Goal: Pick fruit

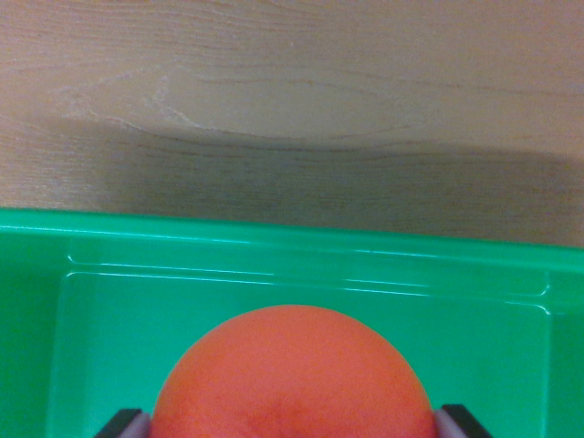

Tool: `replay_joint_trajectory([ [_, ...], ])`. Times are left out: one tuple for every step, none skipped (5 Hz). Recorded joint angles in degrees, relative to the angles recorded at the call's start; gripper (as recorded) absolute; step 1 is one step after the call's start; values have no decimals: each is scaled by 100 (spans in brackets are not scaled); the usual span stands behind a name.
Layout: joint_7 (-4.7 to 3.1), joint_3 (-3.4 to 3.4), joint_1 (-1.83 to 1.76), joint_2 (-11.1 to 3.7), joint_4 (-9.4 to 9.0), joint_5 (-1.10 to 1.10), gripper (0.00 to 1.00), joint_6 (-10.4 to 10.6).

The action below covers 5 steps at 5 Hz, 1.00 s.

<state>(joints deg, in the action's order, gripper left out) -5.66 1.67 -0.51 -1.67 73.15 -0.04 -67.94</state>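
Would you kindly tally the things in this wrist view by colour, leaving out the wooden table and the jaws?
Orange: 1, the fruit
Green: 1, the bin
Total: 2

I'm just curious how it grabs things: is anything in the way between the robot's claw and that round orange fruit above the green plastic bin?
Nothing visible. The round orange fruit is held above the green plastic bin, with a gripper fingertip at each side and no object between.
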Motion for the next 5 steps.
replay_joint_trajectory([
  [0,0,0,0,0,0,100,0],
  [2,1,-1,87,146,-4,100,-234],
  [2,1,-1,87,146,-4,100,-234],
  [4,1,-2,162,271,-7,100,-434],
  [4,1,-2,162,271,-7,100,-434],
])
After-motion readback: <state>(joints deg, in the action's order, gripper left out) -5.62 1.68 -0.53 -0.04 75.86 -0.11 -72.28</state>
